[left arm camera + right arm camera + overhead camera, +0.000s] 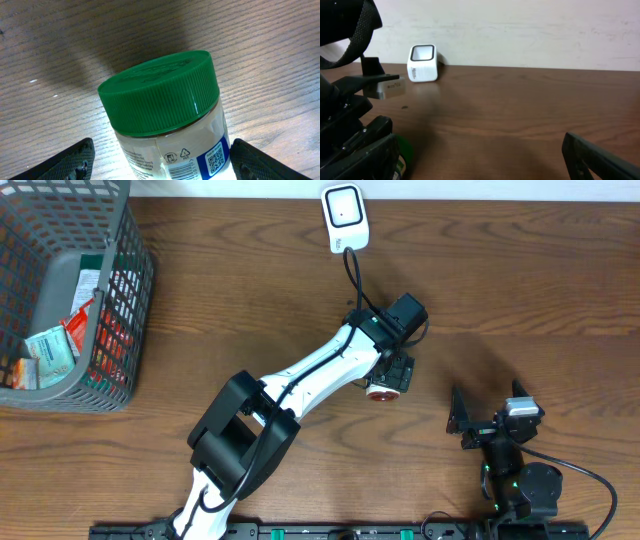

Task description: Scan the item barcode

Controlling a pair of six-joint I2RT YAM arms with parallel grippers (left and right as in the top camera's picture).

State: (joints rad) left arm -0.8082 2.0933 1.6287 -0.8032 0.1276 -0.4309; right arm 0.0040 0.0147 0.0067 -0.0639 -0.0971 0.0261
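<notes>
A jar (pixel 165 125) with a green ribbed lid (pixel 160 92) and a white label, barcode on its lower part, lies between the fingers of my left gripper (pixel 160 165). The jaws stand open: the left finger (pixel 75 160) is clear of the jar and the right finger (pixel 260 160) is close beside it. From overhead the jar (pixel 382 390) is mostly hidden under the left gripper (pixel 392 375). The white scanner (pixel 343 218) stands at the table's far edge, also visible from the right wrist as the scanner (pixel 423 63). My right gripper (pixel 480 160) is open and holds nothing, near the front edge.
A grey wire basket (pixel 125 310) with several packets stands at the far left. The left arm's black cable (pixel 352 275) runs along it. The right gripper (pixel 490 418) sits right of the jar, bare wood between them.
</notes>
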